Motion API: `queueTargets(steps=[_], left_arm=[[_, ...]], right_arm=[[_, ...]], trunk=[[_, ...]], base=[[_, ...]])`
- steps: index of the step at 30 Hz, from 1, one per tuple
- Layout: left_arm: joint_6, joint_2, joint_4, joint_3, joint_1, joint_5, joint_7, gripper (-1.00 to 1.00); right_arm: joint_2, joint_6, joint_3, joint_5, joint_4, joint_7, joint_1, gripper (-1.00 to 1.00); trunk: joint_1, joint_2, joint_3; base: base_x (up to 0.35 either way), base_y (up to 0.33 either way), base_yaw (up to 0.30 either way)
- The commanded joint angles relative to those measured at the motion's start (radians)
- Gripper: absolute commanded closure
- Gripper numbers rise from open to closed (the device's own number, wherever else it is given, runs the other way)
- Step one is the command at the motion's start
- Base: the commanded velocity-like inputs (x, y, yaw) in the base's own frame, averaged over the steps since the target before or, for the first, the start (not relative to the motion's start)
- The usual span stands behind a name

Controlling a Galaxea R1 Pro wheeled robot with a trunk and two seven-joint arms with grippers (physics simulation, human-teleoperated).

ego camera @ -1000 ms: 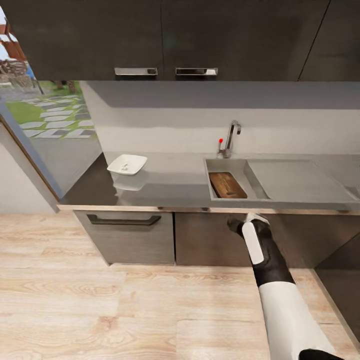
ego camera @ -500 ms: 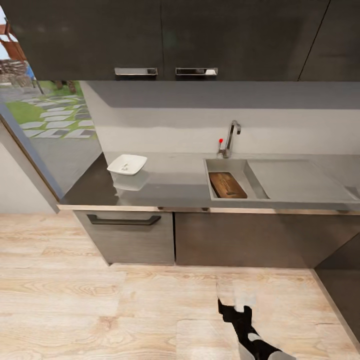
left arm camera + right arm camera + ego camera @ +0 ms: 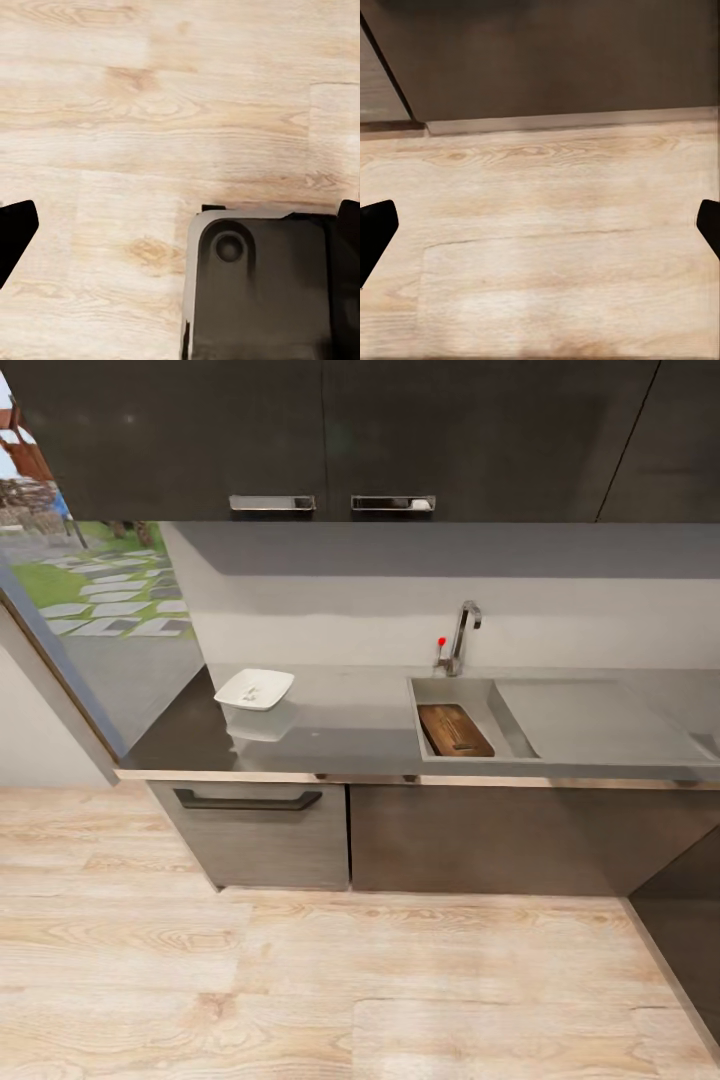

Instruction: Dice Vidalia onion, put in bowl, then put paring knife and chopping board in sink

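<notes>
Grey countertop (image 3: pixel 350 725) w/ chopping board (image 3: pixel 455 730) in sink (image 3: pixel 500 715), both jaws wide, well apart over floor.

light wood floor (image 3: pixel 300 960) — dark upper cabinets (image 3: pixel 330 430) — window (image 3: pixel 90 580)

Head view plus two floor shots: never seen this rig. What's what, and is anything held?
These are simulator renders from a wheeled robot with two arms. The large picture comes from its head camera, looking down at a kitchen: a grey countertop with a white bowl on it, and a sink with a faucet. The brown chopping board lies inside the basin. The other two come from cameras near each gripper, both aimed at the wooden floor. The dark tips at each picture's edges are the fingers of the left gripper and right gripper, spread wide with nothing between them.
</notes>
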Motion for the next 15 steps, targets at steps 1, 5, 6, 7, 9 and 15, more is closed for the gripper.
queueTargets(steps=[1, 5, 6, 7, 9, 15], left_arm=[[-0.003, 0.0, 0.007, 0.003, 0.0, -0.005, -0.005, -1.0], [-0.002, -0.002, 0.03, 0.003, 0.0, -0.005, -0.005, -1.0], [-0.002, -0.002, 0.032, 0.003, 0.0, -0.005, -0.005, -1.0], [-0.002, -0.003, 0.034, 0.003, 0.0, -0.005, -0.005, -1.0], [-0.002, -0.004, 0.038, 0.003, 0.001, -0.004, -0.005, -1.0], [-0.004, -0.006, 0.044, 0.003, 0.001, -0.005, -0.004, -1.0]], right_arm=[[0.0, -0.003, -0.006, 0.004, 0.0, -0.001, 0.0, -1.0], [-0.002, 0.059, -0.011, 0.003, -0.014, -0.001, 0.001, -1.0], [-0.003, 0.094, -0.012, 0.003, -0.026, -0.001, 0.001, -1.0], [-0.003, 0.125, -0.012, 0.003, -0.045, -0.004, 0.001, -1.0], [-0.003, 0.18, -0.013, 0.004, -0.138, -0.025, 0.001, -1.0], [0.006, 0.217, -0.007, 0.002, -0.238, -0.05, 0.001, -1.0]], trunk=[[0.001, -0.002, -0.001], [0.001, -0.002, -0.001], [0.001, -0.002, -0.001], [0.001, -0.002, -0.001], [0.001, -0.002, -0.001], [0.001, -0.002, -0.001]], base=[[0.0, 0.0, 0.0], [0.0, 0.0, 0.0], [0.0, 0.0, 0.0], [0.0, 0.0, 0.0], [0.0, 0.0, 0.0], [0.0, 0.0, 0.0]])
